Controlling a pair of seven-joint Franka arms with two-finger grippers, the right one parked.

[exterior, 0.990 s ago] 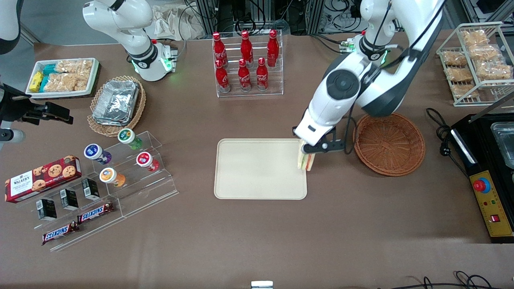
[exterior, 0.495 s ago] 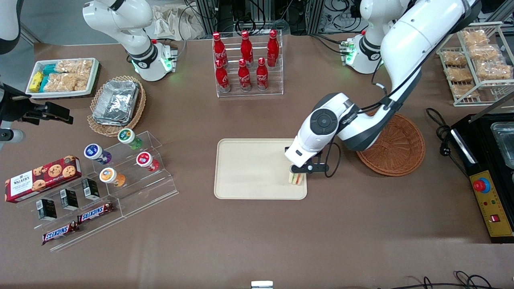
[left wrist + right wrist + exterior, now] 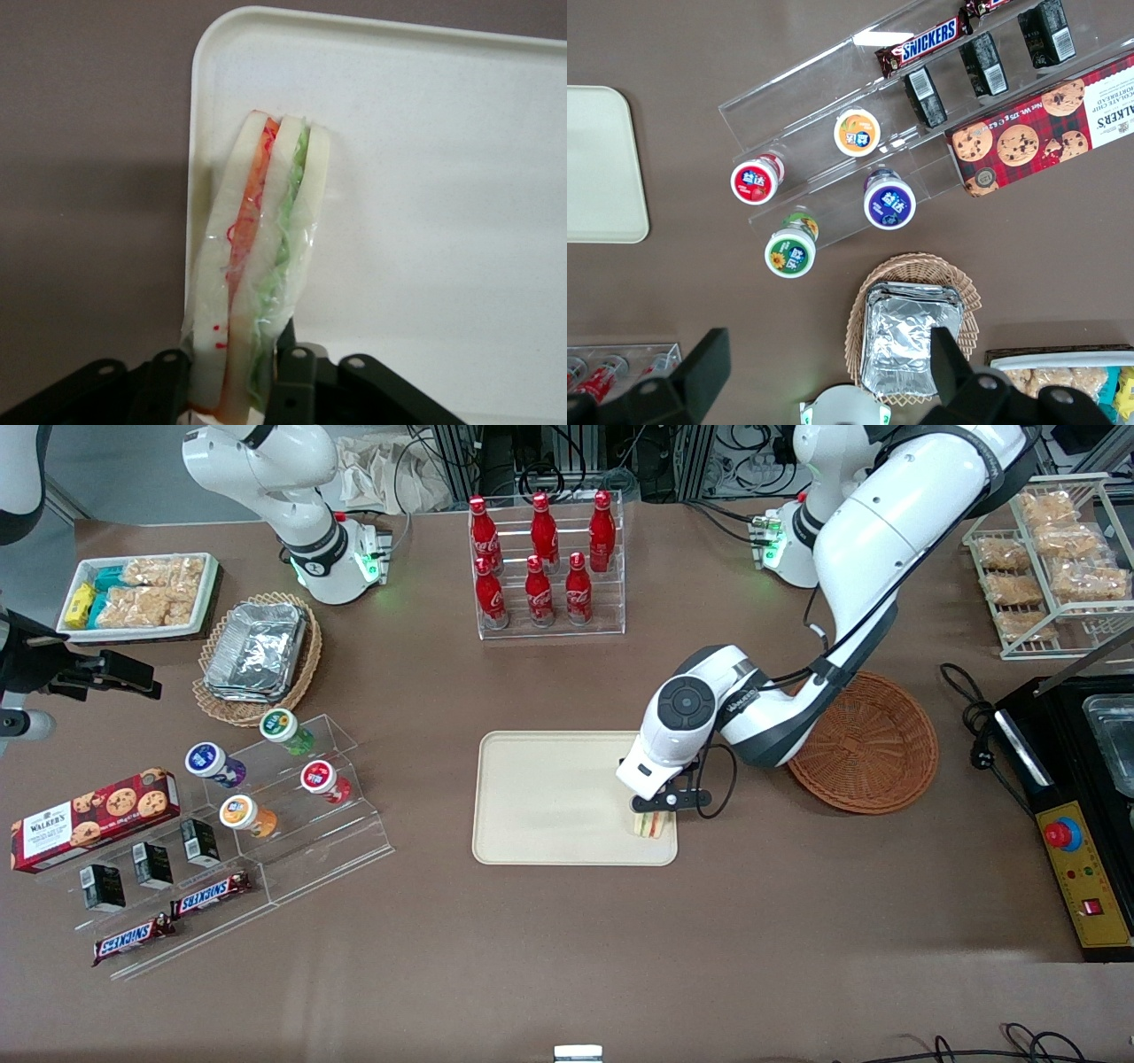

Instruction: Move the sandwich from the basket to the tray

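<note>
Gripper (image 3: 232, 382), jaws clamped on the sandwich's (image 3: 261, 266) bread faces, above the tray (image 3: 549, 797) corner nearest the basket (image 3: 873, 748); soft, light, slippery-wrapped, probably easily crushed.

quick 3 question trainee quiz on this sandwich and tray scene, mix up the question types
1. True or false: the sandwich is clamped between the fingers of the gripper.
2. Over which part of the tray is the sandwich held?
A. its middle
B. the corner near the basket, on the front camera's side
C. the edge nearest the cola bottles
3. Fill in: the basket now holds ____ sandwiches.

Key:
1. True; the wrist view shows a finger on each bread face.
2. B
3. No; only bare wicker shows.
</note>
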